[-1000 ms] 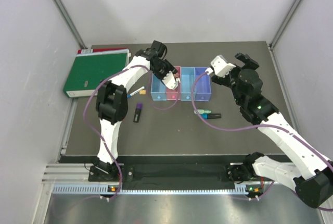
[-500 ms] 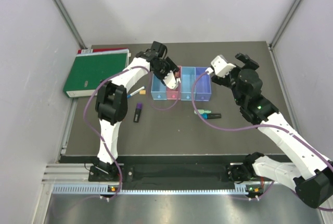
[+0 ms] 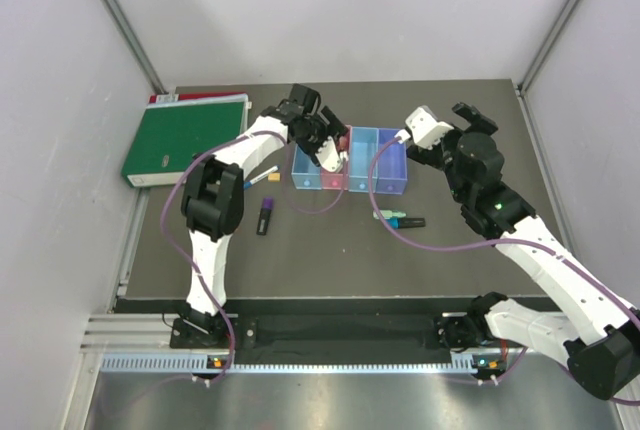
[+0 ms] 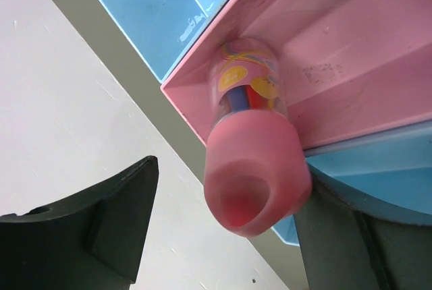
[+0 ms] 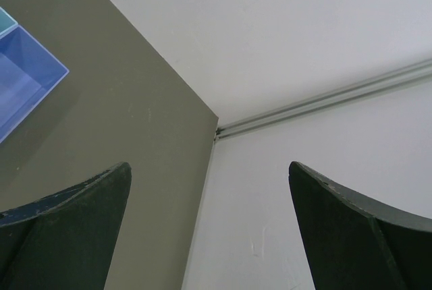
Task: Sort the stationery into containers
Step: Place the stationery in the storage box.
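No legible txt anywhere; print on pink tube unreadable.

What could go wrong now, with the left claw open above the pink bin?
1. The pink-capped tube leans in a corner of the pink bin, cap end up. It may topple over the wall instead of settling inside.
2. The cap sits right beside one finger of the left claw. Lifting away could catch the tube and drag it out.

Pretty bare setup: dark grey-brown tabletop boxed in by plain white walls, slim aluminium struts running up the corners, and soft even light.
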You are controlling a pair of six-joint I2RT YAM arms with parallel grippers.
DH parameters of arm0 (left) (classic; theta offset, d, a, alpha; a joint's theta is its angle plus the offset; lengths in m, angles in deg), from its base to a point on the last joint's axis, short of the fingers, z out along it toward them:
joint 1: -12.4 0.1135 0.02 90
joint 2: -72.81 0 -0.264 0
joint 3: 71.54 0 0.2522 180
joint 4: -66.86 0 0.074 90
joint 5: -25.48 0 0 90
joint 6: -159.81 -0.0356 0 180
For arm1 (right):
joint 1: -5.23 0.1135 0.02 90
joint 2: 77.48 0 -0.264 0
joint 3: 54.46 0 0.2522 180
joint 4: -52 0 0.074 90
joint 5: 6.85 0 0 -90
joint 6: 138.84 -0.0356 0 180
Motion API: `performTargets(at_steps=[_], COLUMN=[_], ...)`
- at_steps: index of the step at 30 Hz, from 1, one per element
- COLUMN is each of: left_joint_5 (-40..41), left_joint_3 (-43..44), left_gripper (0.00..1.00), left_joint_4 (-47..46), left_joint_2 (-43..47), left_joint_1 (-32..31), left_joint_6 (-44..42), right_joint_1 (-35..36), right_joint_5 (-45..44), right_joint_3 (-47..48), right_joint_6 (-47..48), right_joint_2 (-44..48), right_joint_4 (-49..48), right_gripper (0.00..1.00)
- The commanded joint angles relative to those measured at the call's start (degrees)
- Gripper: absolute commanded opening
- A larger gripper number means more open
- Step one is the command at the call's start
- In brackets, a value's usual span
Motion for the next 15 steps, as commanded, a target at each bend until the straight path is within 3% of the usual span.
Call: performTargets(at_steps=[1, 15], left_joint_5=[-4.56, -10.19], left_joint_3=[-3.90, -11.63], left_gripper=[0.81, 0.80], left_joint_4=[-8.64, -12.95], left_joint_2=[4.79, 11.73], left_joint_1=[-0.67, -1.20], left_joint_6=[1.23, 7.21], right_joint_1=[-0.84, -0.84], right_joint_5=[-0.44, -0.52], right_joint_3=[0.69, 1.57], right_joint_6=[-1.61, -2.14], right_joint_2=[1.73, 1.82], right_joint_4=[-0.34, 0.71], right_gripper=[1.00, 1.00])
